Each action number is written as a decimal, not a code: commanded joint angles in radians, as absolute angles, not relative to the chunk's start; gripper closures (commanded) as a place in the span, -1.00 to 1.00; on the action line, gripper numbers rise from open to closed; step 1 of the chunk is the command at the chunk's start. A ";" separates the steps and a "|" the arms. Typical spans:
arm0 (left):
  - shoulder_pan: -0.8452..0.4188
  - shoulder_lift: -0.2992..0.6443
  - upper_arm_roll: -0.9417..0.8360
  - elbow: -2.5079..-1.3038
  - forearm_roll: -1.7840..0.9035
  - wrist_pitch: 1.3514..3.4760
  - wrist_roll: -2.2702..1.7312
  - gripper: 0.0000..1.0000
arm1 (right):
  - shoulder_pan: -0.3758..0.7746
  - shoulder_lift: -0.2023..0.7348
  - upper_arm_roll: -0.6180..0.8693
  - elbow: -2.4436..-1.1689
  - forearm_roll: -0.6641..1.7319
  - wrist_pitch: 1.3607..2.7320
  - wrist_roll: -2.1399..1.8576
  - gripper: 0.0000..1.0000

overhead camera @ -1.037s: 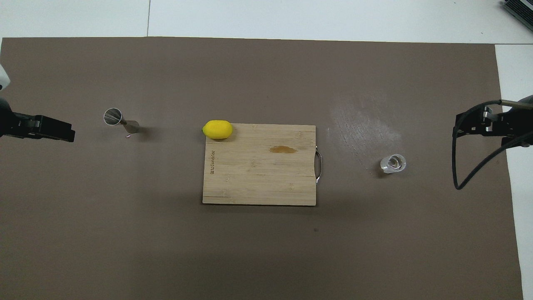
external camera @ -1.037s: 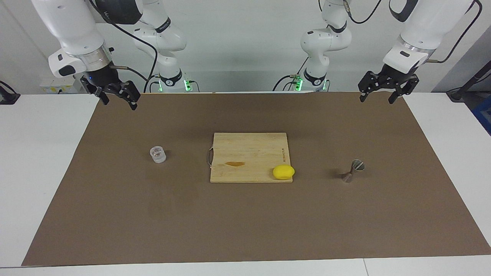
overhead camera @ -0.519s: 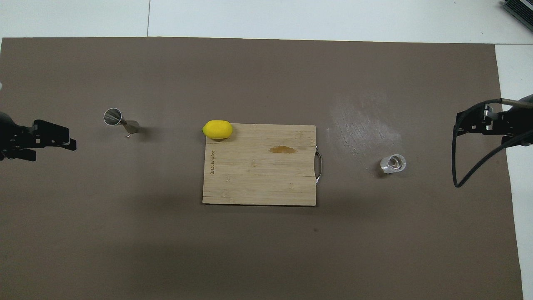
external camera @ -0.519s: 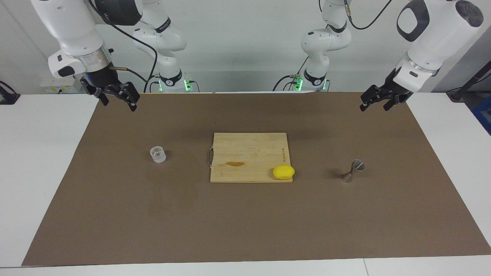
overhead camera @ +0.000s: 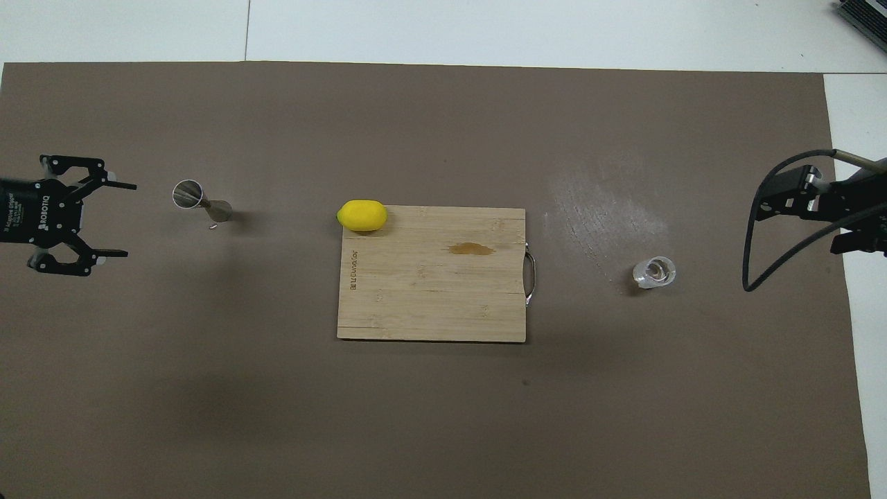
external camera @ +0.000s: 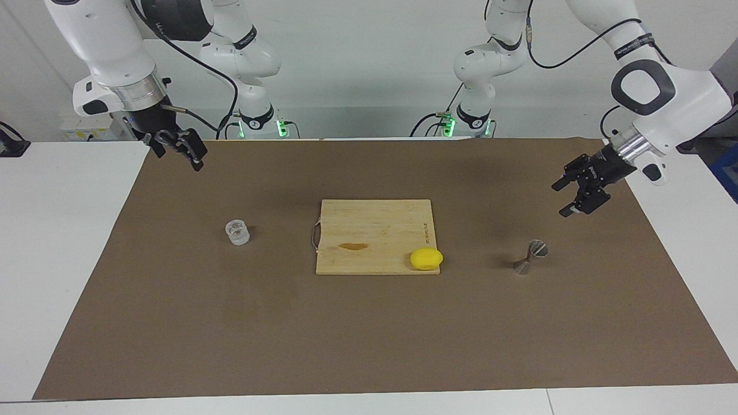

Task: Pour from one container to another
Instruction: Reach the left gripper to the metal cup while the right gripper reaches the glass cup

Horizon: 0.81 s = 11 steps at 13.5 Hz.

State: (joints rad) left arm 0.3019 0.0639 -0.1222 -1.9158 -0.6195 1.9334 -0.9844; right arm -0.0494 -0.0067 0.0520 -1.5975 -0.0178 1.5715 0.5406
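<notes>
The clear glass cup stands on the brown mat toward the right arm's end. The steel hourglass jigger stands on the mat toward the left arm's end. My left gripper hangs open over the mat beside the jigger. It is apart from the jigger, its fingers point toward it, and nothing is between them. My right gripper is open and empty. It is raised over the mat's edge at the right arm's end, well away from the cup.
A wooden cutting board with a metal handle lies mid-mat between the two containers. A yellow lemon sits on the board's corner toward the jigger. White table surrounds the brown mat.
My left gripper has come down and turned sideways, moving in over the mat beside the jigger. The right gripper has turned slightly in place. Cup and jigger have not moved.
</notes>
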 commanded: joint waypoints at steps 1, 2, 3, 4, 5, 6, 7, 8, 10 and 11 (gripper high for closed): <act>0.319 0.054 -0.133 -2.002 -0.789 2.090 -1.144 -1.00 | -0.083 -0.018 0.061 -1.643 0.030 1.600 0.736 -1.00; 0.319 0.066 -0.133 -2.025 -0.863 2.145 -1.225 -1.00 | -0.098 -0.018 0.061 -1.666 0.063 1.617 0.812 -1.00; 0.319 0.067 -0.133 -2.057 -0.937 2.189 -1.324 -1.00 | -0.119 -0.018 0.061 -1.687 0.102 1.634 0.883 -1.00; 0.333 0.072 -0.133 -2.089 -1.021 2.222 -1.382 -1.00 | -0.129 -0.017 0.061 -1.704 0.132 1.649 0.958 -1.00; 0.347 0.074 -0.133 -2.112 -1.098 2.223 -1.381 -1.00 | -0.133 -0.017 0.061 -1.726 0.147 1.672 1.080 -1.00; 0.353 0.071 -0.135 -2.140 -1.151 2.218 -1.370 -1.00 | -0.150 -0.014 0.061 -1.739 0.155 1.680 1.163 -1.00; 0.359 0.071 -0.135 -2.144 -1.172 2.214 -1.341 -1.00 | -0.156 -0.011 0.060 -1.755 0.208 1.680 1.184 -1.00; 0.360 0.074 -0.135 -2.154 -1.205 2.212 -1.297 -1.00 | -0.179 -0.008 0.058 -1.785 0.257 1.689 1.204 -1.00; 0.385 0.074 -0.137 -2.232 -1.355 2.197 -1.109 -1.00 | -0.228 -0.006 0.058 -1.844 0.320 1.721 1.212 -1.00; 0.387 0.077 -0.138 -2.261 -1.418 2.186 -0.972 -1.00 | -0.239 0.004 0.058 -1.859 0.356 1.721 1.210 -1.00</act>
